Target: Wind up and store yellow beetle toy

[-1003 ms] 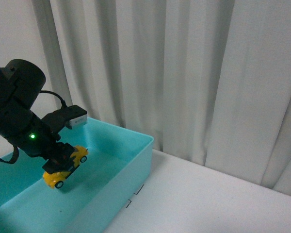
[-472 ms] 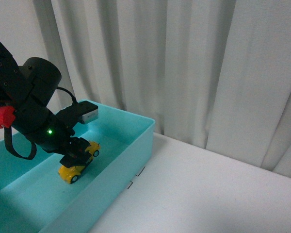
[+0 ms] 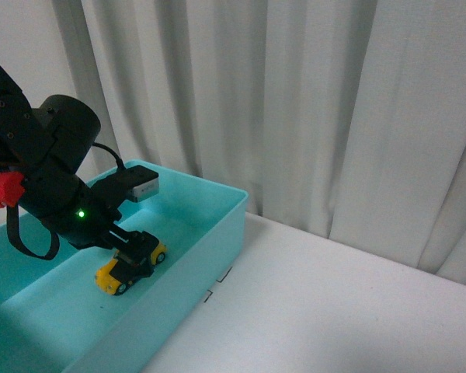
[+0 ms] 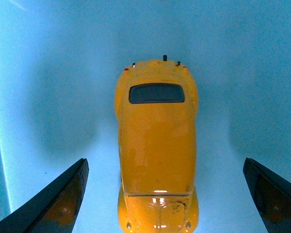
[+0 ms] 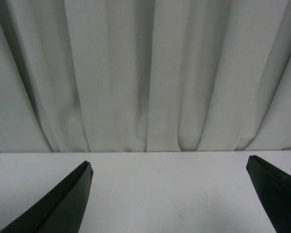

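Observation:
The yellow beetle toy [image 3: 130, 268] rests on its wheels on the floor of the turquoise bin [image 3: 210, 249]. My left gripper [image 3: 133, 250] is open directly above it, its fingers apart on either side of the car. In the left wrist view the toy [image 4: 156, 145] lies between the two dark fingertips [image 4: 63, 199] with clear gaps on both sides, on the turquoise floor [image 4: 48, 87]. My right gripper [image 5: 169, 194] is open and empty over the white table [image 5: 150, 184]; it does not show in the front view.
The bin stands at the left on the white table [image 3: 334, 311]. Grey-white curtains [image 3: 295, 109] hang close behind the table and bin. A red part [image 3: 0, 189] sticks out of the left arm.
My left gripper has opened and let go of the toy. The toy has gone from tilted in the fingers to flat on the bin floor.

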